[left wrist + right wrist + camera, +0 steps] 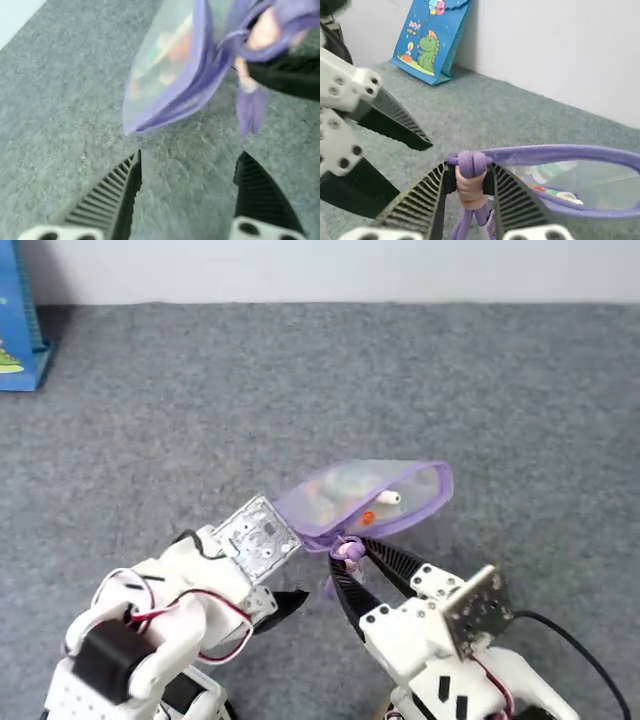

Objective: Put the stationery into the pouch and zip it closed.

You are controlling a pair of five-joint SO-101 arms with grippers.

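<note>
The translucent purple pouch [365,495] hangs from my right gripper above the grey carpet with stationery inside, among it a white-capped pen [387,498]. My right gripper [470,172] is shut on the zip pull [470,164], a knotted purple cord with a pink charm, at the pouch's near edge [347,550]. My left gripper [191,155] stands open just short of the pouch's [170,75] left corner, with only carpet between its fingers. In the right wrist view the left arm's black fingers [395,125] hang apart beside the pull, and the pouch [570,175] stretches away from it.
A blue gift bag with a dinosaur print [18,330] leans against the white wall at the far left [430,40]. Grey carpet [300,380] covers the table out to the wall.
</note>
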